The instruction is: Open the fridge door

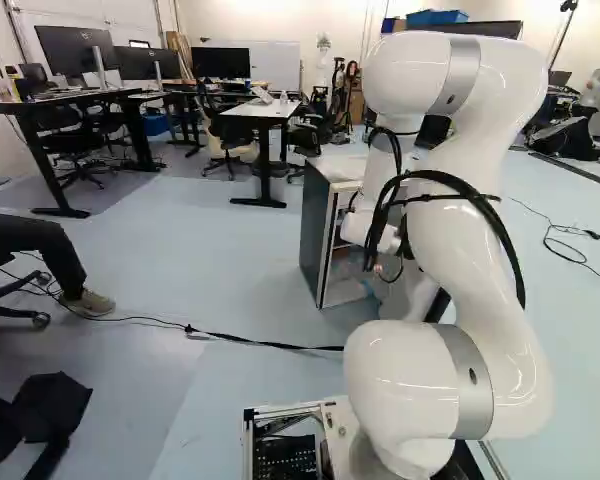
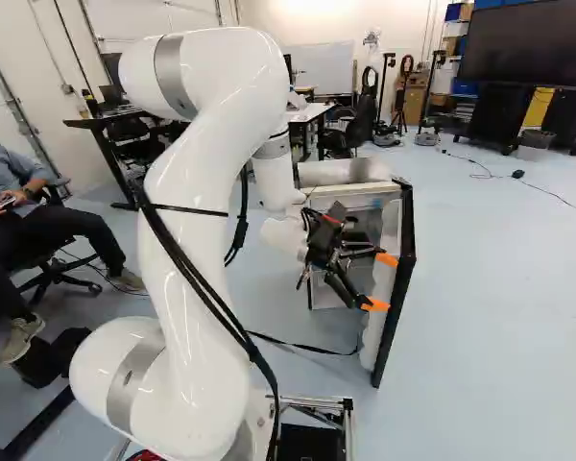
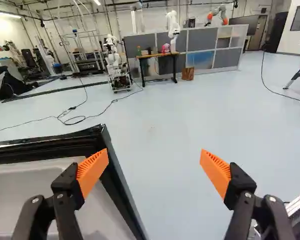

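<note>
Fridge door [image 2: 393, 322] beside the gripper [image 2: 382, 282]

Fridge [image 1: 316, 225] partly hidden, wrist-view door [image 3: 27, 187] cut off

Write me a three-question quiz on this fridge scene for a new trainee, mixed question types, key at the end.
1. True or false: the fridge door stands open.
2. Choose one. In the wrist view, the two fingers of the end effector are:
a) clamped on the door's edge from both sides
b) spread apart, gripping nothing
c) pressed together
3. Fill in the blank: the pads on the fingers are ____ in colour.

Key: 1 true; 2 b; 3 orange
</note>
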`<state>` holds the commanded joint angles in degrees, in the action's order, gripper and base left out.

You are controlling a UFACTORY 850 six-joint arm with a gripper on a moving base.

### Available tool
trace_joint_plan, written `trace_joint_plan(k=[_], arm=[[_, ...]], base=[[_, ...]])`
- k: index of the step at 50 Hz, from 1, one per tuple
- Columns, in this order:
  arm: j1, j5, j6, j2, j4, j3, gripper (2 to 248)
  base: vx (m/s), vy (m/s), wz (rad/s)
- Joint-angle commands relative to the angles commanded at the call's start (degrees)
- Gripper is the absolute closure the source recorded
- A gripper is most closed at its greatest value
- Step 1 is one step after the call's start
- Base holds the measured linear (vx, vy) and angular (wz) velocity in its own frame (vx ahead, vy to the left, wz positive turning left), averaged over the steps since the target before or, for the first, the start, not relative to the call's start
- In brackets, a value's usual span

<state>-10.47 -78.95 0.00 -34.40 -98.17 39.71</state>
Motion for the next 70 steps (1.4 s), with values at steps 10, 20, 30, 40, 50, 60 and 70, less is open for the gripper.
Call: trace_joint_plan(k=[10, 20, 30, 40, 50, 60, 70], arm=[[2.8, 0.0, 0.0, 1.4, 0.0, -3.8, 3], [6.3, 0.0, 0.0, 2.6, 0.0, -7.6, 3], [10.2, 0.0, 0.0, 3.6, 0.2, -10.9, 3], [14.1, -0.2, 0.0, 4.0, 1.0, -12.4, 3], [17.5, -0.5, 0.0, 4.0, 1.9, -12.4, 3], [19.7, -0.8, 0.0, 3.6, 2.8, -11.2, 3], [19.9, -1.1, 0.0, 2.8, 3.3, -8.5, 3]], base=[[0.000, 0.000, 0.000], [0.000, 0.000, 0.000], [0.000, 0.000, 0.000], [0.000, 0.000, 0.000], [0.000, 0.000, 0.000], [0.000, 0.000, 0.000], [0.000, 0.000, 0.000]])
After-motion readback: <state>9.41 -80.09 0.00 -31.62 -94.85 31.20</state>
